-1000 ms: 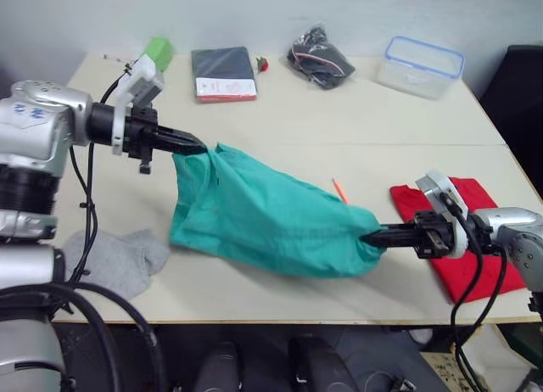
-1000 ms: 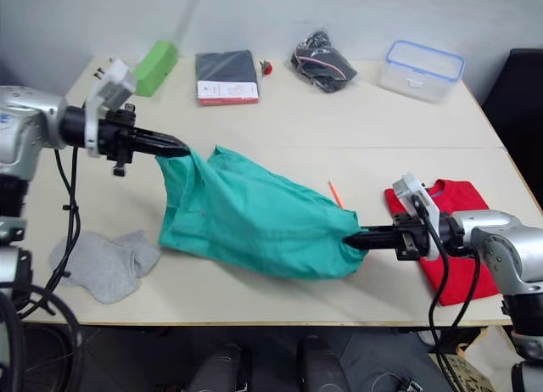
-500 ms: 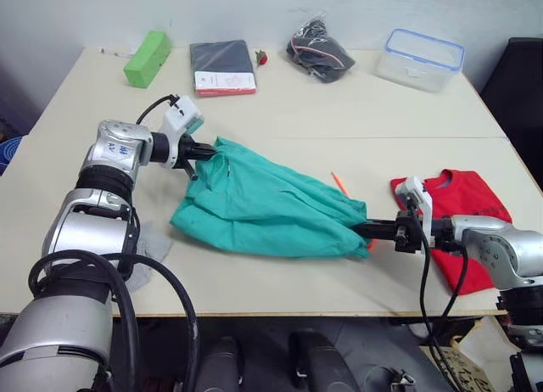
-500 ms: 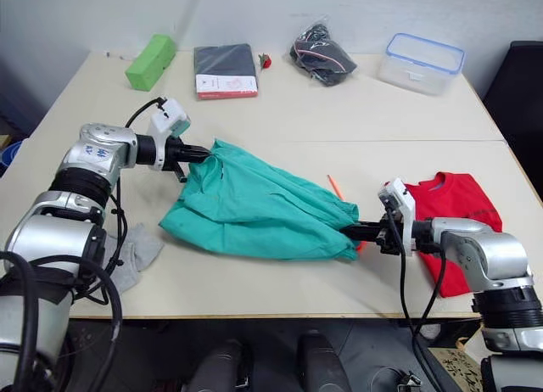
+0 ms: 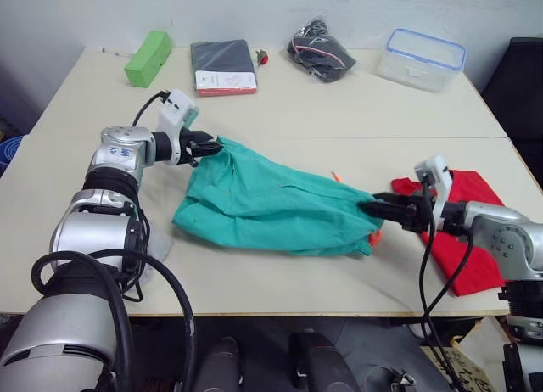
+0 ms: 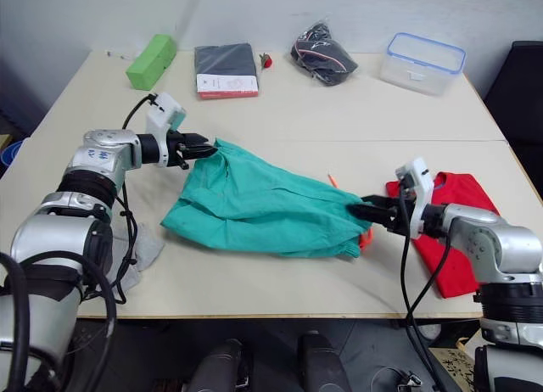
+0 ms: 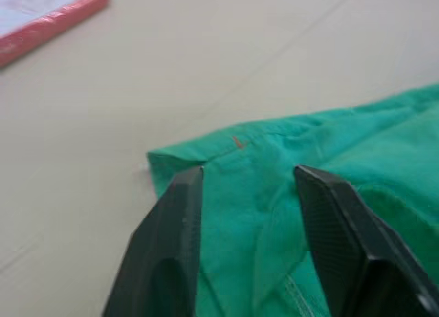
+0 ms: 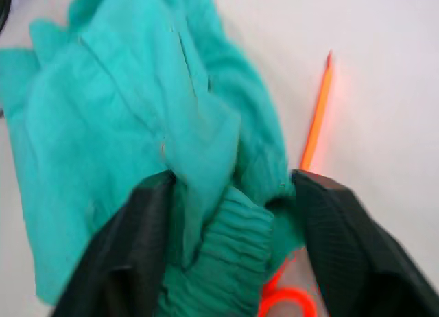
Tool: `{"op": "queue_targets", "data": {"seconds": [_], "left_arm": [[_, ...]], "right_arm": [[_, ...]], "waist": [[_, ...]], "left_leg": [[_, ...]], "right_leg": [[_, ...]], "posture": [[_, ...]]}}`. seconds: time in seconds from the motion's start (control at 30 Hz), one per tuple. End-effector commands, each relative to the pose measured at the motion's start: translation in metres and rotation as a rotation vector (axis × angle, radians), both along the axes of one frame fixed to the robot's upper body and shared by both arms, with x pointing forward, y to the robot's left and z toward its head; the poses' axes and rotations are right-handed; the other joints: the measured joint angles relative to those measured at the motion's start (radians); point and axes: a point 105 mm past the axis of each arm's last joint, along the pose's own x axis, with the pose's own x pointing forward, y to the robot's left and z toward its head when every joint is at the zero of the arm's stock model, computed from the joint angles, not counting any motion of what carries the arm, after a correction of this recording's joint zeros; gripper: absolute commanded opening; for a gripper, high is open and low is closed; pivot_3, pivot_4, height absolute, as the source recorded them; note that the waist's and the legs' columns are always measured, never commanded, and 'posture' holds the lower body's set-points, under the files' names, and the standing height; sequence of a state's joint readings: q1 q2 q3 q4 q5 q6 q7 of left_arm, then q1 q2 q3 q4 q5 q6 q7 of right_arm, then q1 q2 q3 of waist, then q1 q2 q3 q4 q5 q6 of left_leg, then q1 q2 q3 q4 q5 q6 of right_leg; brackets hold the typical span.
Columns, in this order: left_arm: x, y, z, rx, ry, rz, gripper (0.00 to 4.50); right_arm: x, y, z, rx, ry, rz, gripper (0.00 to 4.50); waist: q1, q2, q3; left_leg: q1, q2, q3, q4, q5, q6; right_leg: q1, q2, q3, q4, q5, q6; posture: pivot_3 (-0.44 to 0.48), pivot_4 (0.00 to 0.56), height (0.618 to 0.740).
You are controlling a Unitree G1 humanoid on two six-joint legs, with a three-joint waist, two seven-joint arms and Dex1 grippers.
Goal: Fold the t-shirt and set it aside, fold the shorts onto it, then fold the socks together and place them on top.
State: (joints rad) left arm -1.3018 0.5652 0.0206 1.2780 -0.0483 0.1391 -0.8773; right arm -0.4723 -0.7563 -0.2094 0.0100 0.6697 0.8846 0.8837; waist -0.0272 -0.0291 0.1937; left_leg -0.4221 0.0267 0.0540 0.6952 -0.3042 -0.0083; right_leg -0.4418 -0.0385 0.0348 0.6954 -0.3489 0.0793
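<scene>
Shorts [image 5: 271, 210] lie spread mid-worktop, laid out flat, probably so they can be folded. Left fingers [image 7: 247, 214] are parted, straddling the hem corner on the side toward the worktop's left edge, not pinching it. Right fingers [image 8: 226, 241] are parted too, around the bunched waistband end with its orange drawstring [image 8: 317, 121]. T-shirt [image 6: 458, 239] sits by the right edge, just beyond the right gripper. Sock [image 6: 136, 248] near the front-left corner.
</scene>
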Motion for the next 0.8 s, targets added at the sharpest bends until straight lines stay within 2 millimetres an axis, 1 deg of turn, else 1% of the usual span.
{"op": "queue_targets", "data": {"seconds": [0.03, 0.07, 0.13, 0.2, 0.3, 0.33, 0.4, 0.43, 0.47, 0.53, 0.6, 0.63, 0.67, 0.7, 0.73, 0.8], "left_arm": [[-0.007, -0.001, 0.052, -0.124, -0.082, -0.063, 3.38], [-0.015, -0.006, 0.055, -0.14, -0.057, -0.148, 3.64], [-0.034, -0.017, 0.051, -0.116, 0.004, -0.299, 3.64], [-0.053, -0.026, 0.042, -0.082, 0.051, -0.395, 3.64], [-0.094, -0.043, 0.029, 0.022, 0.057, -0.575, 3.64], [-0.103, -0.046, 0.024, 0.051, 0.057, -0.6, 3.67], [-0.114, -0.052, 0.014, 0.093, 0.049, -0.616, 3.67], [-0.117, -0.054, 0.012, 0.094, 0.045, -0.619, 3.67], [-0.121, -0.055, 0.003, 0.123, 0.057, -0.625, 3.48], [-0.127, -0.053, -0.02, 0.228, 0.087, -0.631, 3.07], [-0.132, -0.05, -0.039, 0.289, 0.116, -0.631, 2.43], [-0.131, -0.049, -0.047, 0.307, 0.129, -0.617, 2.14], [-0.13, -0.048, -0.054, 0.32, 0.137, -0.603, 1.78], [-0.129, -0.048, -0.059, 0.331, 0.143, -0.595, 1.45], [-0.128, -0.049, -0.063, 0.336, 0.15, -0.589, 1.16], [-0.124, -0.049, -0.071, 0.354, 0.154, -0.574, 0.54]], "right_arm": [[-0.006, 0.003, 0.03, -0.025, -0.155, 0.02, 4.19], [-0.008, 0.004, 0.033, -0.062, -0.196, 0.028, 4.2], [-0.007, 0.006, 0.039, -0.151, -0.283, 0.015, 4.2], [-0.008, 0.01, 0.046, -0.181, -0.349, 0.03, 4.2], [-0.024, 0.03, 0.05, -0.231, -0.428, 0.156, 4.2], [-0.029, 0.036, 0.048, -0.239, -0.438, 0.195, 4.02], [-0.04, 0.049, 0.043, -0.264, -0.455, 0.274, 3.56], [-0.044, 0.054, 0.04, -0.278, -0.461, 0.305, 3.22], [-0.048, 0.061, 0.035, -0.294, -0.466, 0.34, 2.86], [-0.052, 0.075, 0.026, -0.312, -0.473, 0.392, 2.14], [-0.053, 0.087, 0.018, -0.325, -0.478, 0.434, 1.37], [-0.053, 0.095, 0.011, -0.342, -0.483, 0.458, 1.1], [-0.051, 0.1, 0.005, -0.363, -0.488, 0.469, 0.63], [-0.049, 0.105, -0.001, -0.39, -0.497, 0.483, 0.3], [-0.045, 0.109, -0.007, -0.412, -0.504, 0.486, 0.01], [-0.036, 0.113, -0.019, -0.451, -0.5, 0.475, 0.0]], "waist": [[0.001, 0.0, 0.0], [0.001, 0.0, 0.0], [0.001, 0.0, 0.0], [0.0, 0.001, -0.001], [-0.005, 0.002, -0.001], [-0.005, 0.002, -0.001], [-0.003, 0.002, -0.001], [-0.001, 0.002, -0.001], [0.0, 0.002, -0.001], [-0.002, 0.002, -0.001], [-0.004, 0.002, -0.001], [-0.004, 0.002, -0.001], [-0.004, 0.002, -0.001], [-0.003, 0.002, -0.001], [-0.002, 0.002, -0.001], [-0.001, 0.002, -0.001]], "left_leg": [[0.0, 0.0, 0.0, 0.0, 0.0, 0.0], [0.0, 0.0, 0.0, 0.0, 0.0, 0.0], [0.0, -0.001, 0.0, -0.001, 0.0, 0.0], [0.0, -0.002, 0.0, -0.001, 0.0, 0.0], [0.001, -0.001, 0.0, -0.002, 0.001, -0.001], [0.001, 0.0, 0.0, -0.003, 0.001, -0.002], [0.001, 0.0, -0.001, -0.002, 0.001, -0.003], [0.001, 0.0, -0.002, -0.002, 0.002, -0.003], [0.001, 0.0, -0.002, -0.001, 0.002, -0.003], [0.002, 0.0, -0.002, 0.0, 0.001, -0.002], [0.009, -0.001, -0.001, -0.002, 0.0, -0.001], [0.015, -0.001, -0.001, -0.005, -0.001, 0.002], [0.019, -0.001, -0.001, -0.007, -0.002, 0.004], [0.019, 0.0, -0.001, -0.007, -0.002, 0.004], [0.018, 0.0, -0.001, -0.007, -0.002, 0.004], [0.018, -0.001, -0.001, -0.007, -0.002, 0.004]], "right_leg": [[0.0, 0.0, 0.0, 0.0, 0.0, 0.0], [0.0, 0.0, 0.0, 0.0, 0.0, 0.0], [0.0, 0.0, 0.0, 0.0, 0.0, 0.0], [0.0, -0.001, 0.001, 0.001, 0.0, 0.0], [0.0, -0.001, 0.002, 0.003, 0.0, 0.0], [0.0, 0.0, 0.002, 0.003, 0.0, 0.0], [0.0, 0.0, 0.001, 0.002, 0.0, 0.0], [0.0, 0.0, 0.001, 0.002, 0.0, 0.0], [0.001, 0.0, 0.001, 0.001, 0.0, 0.0], [0.003, 0.0, 0.001, 0.001, 0.0, 0.0], [0.009, 0.0, 0.002, -0.001, 0.0, 0.0], [0.015, 0.0, 0.002, -0.003, 0.0, 0.0], [0.018, 0.0, 0.002, -0.004, 0.0, -0.001], [0.018, 0.0, 0.002, -0.005, 0.0, -0.001], [0.018, 0.0, 0.001, -0.005, 0.0, -0.001], [0.018, 0.0, 0.001, -0.005, 0.0, -0.001]], "posture": [[0.0, 0.15, 0.74], [0.0, 0.15, 0.74], [0.0, 0.15, 0.74], [0.0, 0.15, 0.74], [0.0, 0.15, 0.74], [0.0, 0.15, 0.74], [0.0, 0.15, 0.74], [0.0, 0.15, 0.74], [0.0, 0.15, 0.74], [0.0, 0.15, 0.74], [0.0, 0.15, 0.74], [0.0, 0.15, 0.74], [0.0, 0.15, 0.74], [0.0, 0.15, 0.74], [0.0, 0.15, 0.74], [0.0, 0.15, 0.74]]}}
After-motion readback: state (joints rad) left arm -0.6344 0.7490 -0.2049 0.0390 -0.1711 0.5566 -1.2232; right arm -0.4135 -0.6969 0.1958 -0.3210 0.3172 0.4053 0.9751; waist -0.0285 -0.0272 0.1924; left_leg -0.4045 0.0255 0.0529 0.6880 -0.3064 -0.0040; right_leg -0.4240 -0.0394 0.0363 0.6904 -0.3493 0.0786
